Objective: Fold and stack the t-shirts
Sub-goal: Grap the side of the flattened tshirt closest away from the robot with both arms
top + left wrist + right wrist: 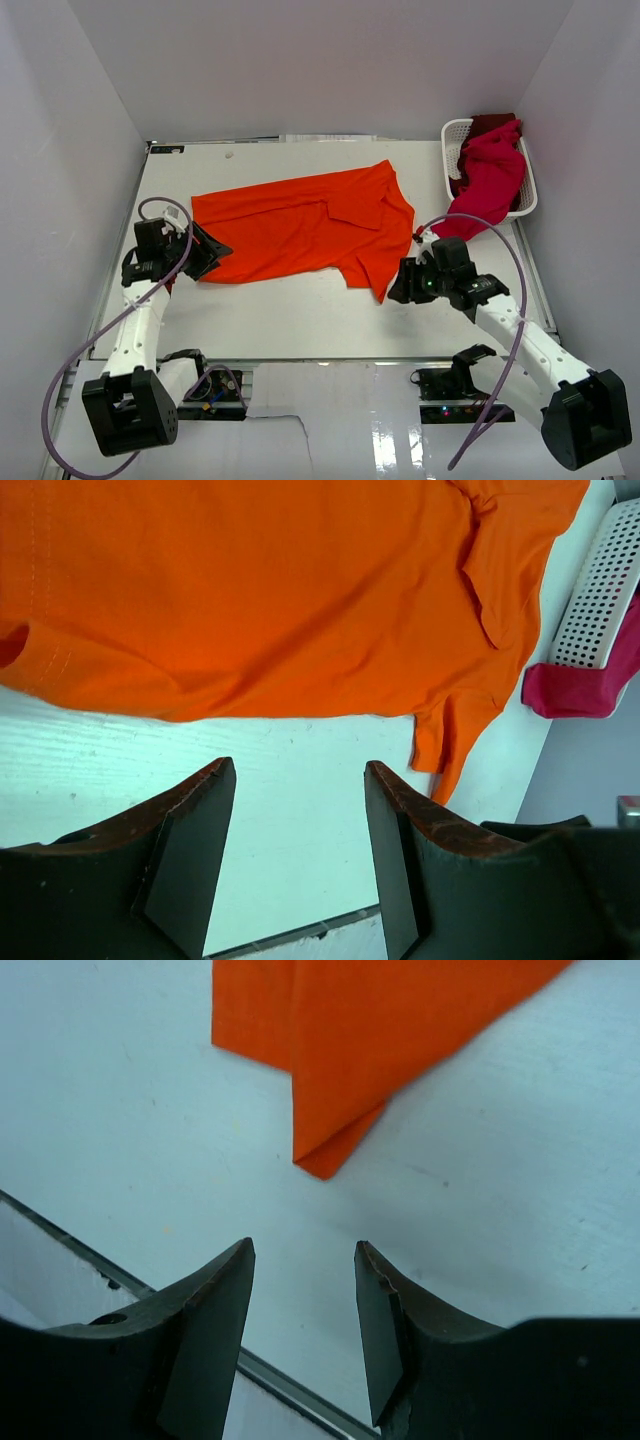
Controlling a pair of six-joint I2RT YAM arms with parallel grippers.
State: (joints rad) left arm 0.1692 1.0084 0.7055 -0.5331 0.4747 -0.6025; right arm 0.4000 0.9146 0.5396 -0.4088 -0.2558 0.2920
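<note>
**Orange t-shirt: position relative to both sets of jaws**

The left gripper [214, 250] sits at the left end of the orange t-shirt [300, 225]. Its jaws are parted and nothing lies between them. In the left wrist view only bare table [300, 320] shows in the gap. The near edge of the cloth runs crosswise just ahead of the fingertips, apart from them.

The orange t-shirt lies spread in the middle of the table. Its long axis runs left to right, from one gripper to the other. The cloth is not flat: folds and a loose flap show toward its right half, and a narrow point of cloth trails off the near right corner.

The right gripper [402, 284] sits just beside that trailing point. Its jaws are also parted and hold nothing. In the right wrist view the orange point lies straight ahead of the gap, pointing toward it with bare table between.

Judgement: each arm is nearest to its own end of the garment, so the left end falls to the left arm and the near right corner to the right arm. Both need a short forward reach before closing.

At the far right, a crimson t-shirt [490, 175] hangs over the rim of the white basket [452, 132], with a dark red one [490, 122] behind it. Both are well apart from either gripper
</note>
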